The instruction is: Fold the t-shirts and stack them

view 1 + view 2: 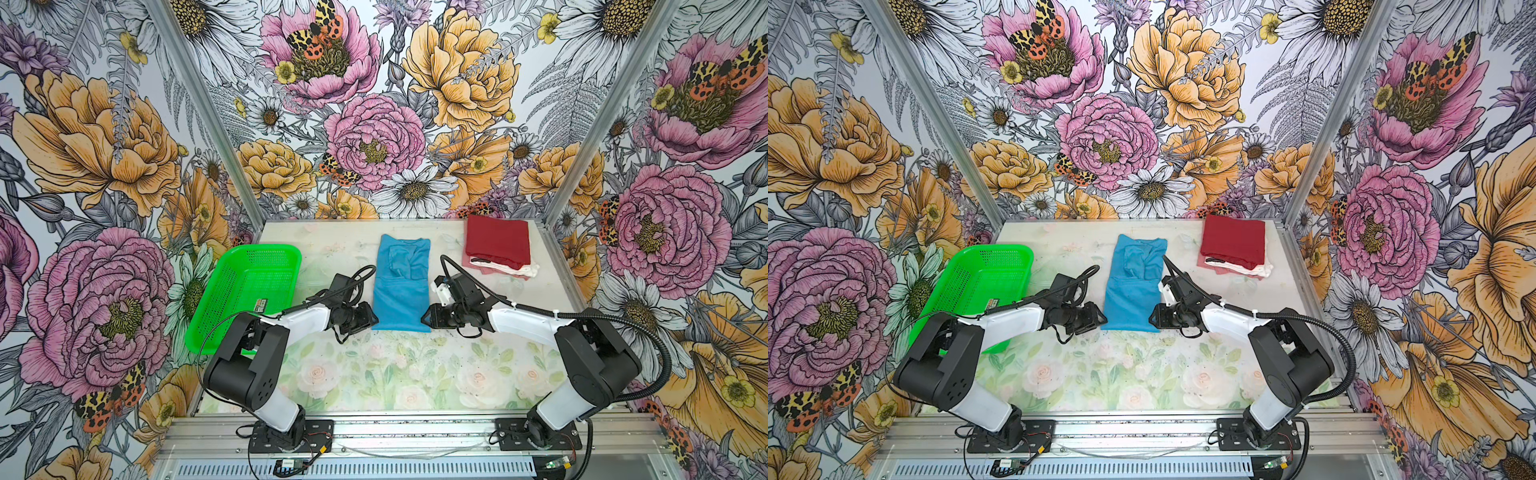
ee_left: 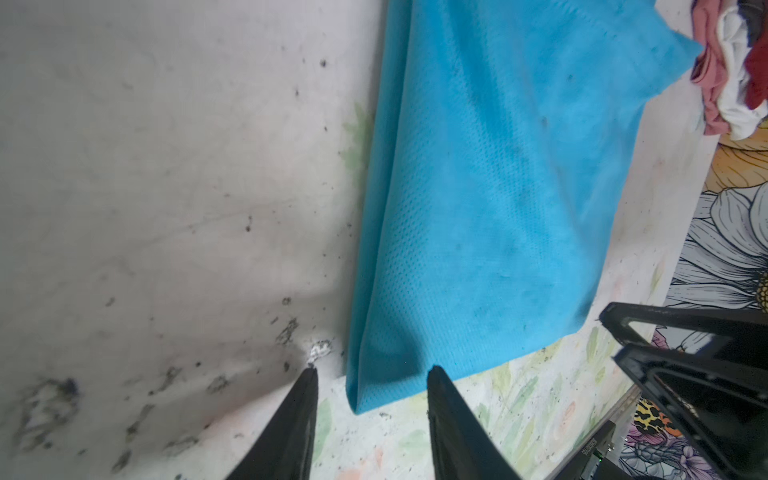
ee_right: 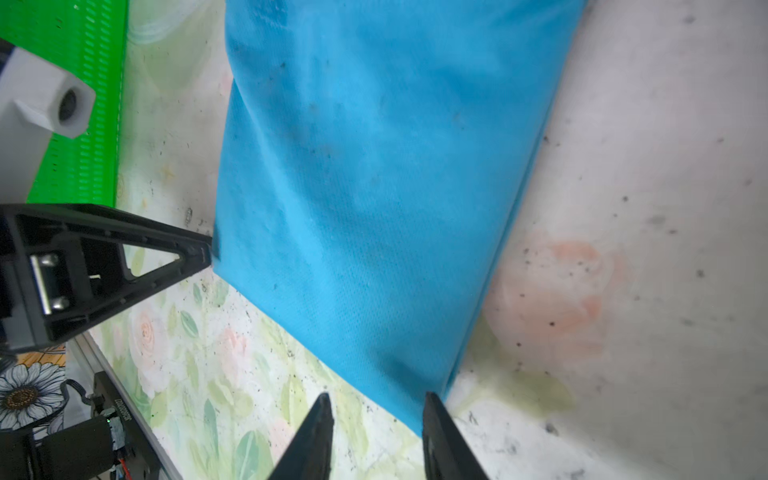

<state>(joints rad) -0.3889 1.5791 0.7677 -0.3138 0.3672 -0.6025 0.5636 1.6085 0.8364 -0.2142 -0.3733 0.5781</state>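
A sky-blue t-shirt [image 1: 401, 286] [image 1: 1136, 286], folded into a long strip, lies mid-table. My left gripper [image 1: 376, 322] [image 2: 372, 370] sits low at its near left corner, jaws open, and the cloth corner [image 2: 365, 390] pokes between the fingertips. At the near right corner my right gripper [image 1: 424, 320] [image 3: 376, 395] is also open, the corner [image 3: 411, 411] just inside one finger. A dark red folded t-shirt [image 1: 496, 241] [image 1: 1233, 237] tops a stack at the back right, with pinkish and white t-shirts [image 1: 511, 269] [image 2: 731, 83] under it.
A bright green mesh basket [image 1: 249, 286] [image 1: 980, 278] [image 3: 83, 104] stands at the table's left side, beside my left arm. The table [image 1: 395, 374] has a floral print and dark specks. Flowered walls close in the back and both sides.
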